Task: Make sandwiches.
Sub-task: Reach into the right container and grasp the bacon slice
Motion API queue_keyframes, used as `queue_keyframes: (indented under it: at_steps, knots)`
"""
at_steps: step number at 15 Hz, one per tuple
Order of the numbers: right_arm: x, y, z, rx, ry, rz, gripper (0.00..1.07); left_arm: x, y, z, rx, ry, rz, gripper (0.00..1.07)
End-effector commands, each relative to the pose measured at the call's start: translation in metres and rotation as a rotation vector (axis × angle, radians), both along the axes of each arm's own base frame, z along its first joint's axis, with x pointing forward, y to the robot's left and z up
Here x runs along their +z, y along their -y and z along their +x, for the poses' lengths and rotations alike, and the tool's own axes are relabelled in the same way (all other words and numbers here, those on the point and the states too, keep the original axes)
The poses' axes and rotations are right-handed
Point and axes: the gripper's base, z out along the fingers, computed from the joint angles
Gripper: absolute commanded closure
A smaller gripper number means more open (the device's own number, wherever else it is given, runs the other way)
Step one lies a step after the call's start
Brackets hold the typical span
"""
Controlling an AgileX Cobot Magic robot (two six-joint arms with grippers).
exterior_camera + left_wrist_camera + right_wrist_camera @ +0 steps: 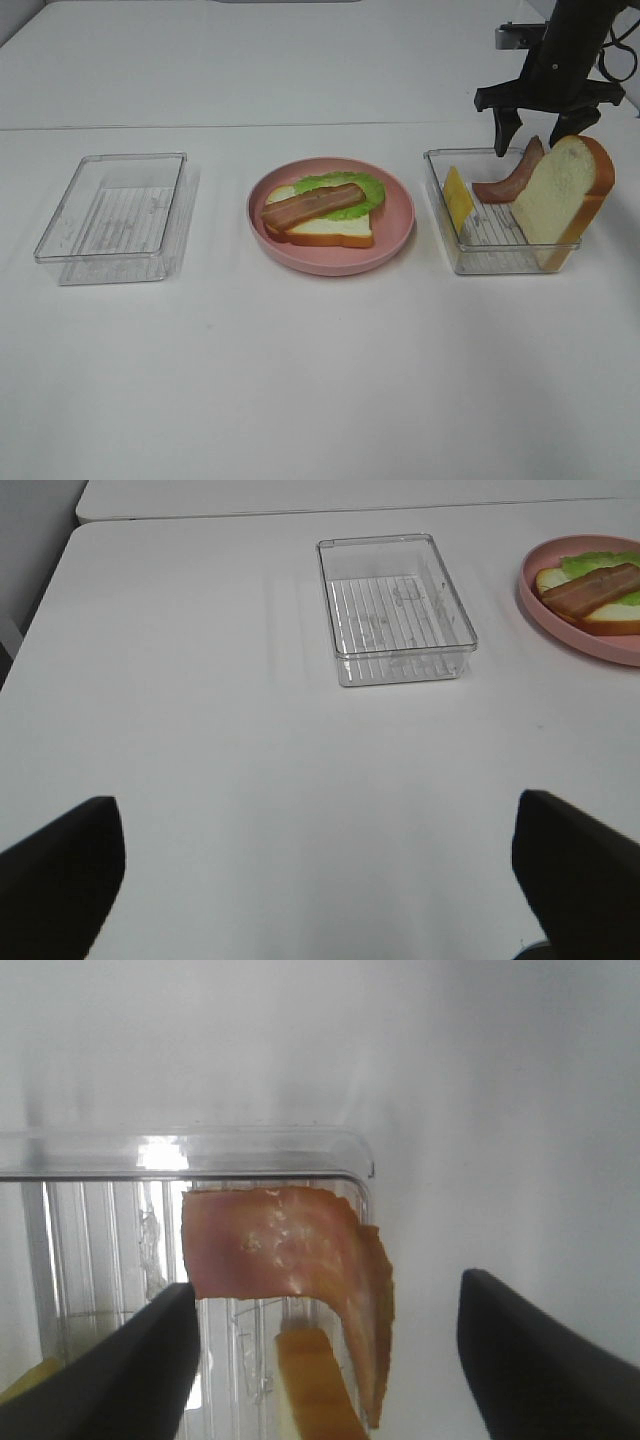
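Above the tray point(500, 262) by the right edge of the table point(320, 400), the right gripper point(538, 130) is hanging open and empty over a bacon strip point(508, 180), with tall bread point(565, 190) crowding it. Half a sandwich point(320, 212) is lying on the pink plate point(400, 225) mid-table. The left gripper point(320, 880) is gaping, empty.

Counter: white, matte and plain; the counter point(320, 380) fills nearly all of the high view.
Seam: a thin straight seam point(250, 125) crosses the far part from side to side.
Rear top: a rear top point(250, 60) of the same white lies level with the counter and meets it along the seam.
Corner: the left wrist view shows the counter's rounded corner point(78, 528).
Beyond: a grey surface point(30, 570) lies past that corner; wall or floor, unclear.
Light: soft and even, with faint shadows.
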Motion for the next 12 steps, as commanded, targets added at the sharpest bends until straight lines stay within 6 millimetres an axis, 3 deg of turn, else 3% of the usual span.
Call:
queue_keyframes:
  at_steps: [1, 5, 12]
  knots:
    - [-0.002, 0.0031, -0.0096, -0.003, -0.115, -0.013, 0.38, -0.0003, -0.0001, -0.0028, -0.006, 0.025, -0.003, 0.09]
    - [-0.002, 0.0032, -0.0096, -0.01, -0.115, -0.012, 0.49, -0.0003, -0.0001, -0.0028, -0.006, 0.025, -0.003, 0.09]
    - [-0.0026, 0.0035, -0.0101, -0.011, -0.12, -0.016, 0.5, -0.0003, -0.0001, -0.0028, -0.006, 0.025, -0.003, 0.09]
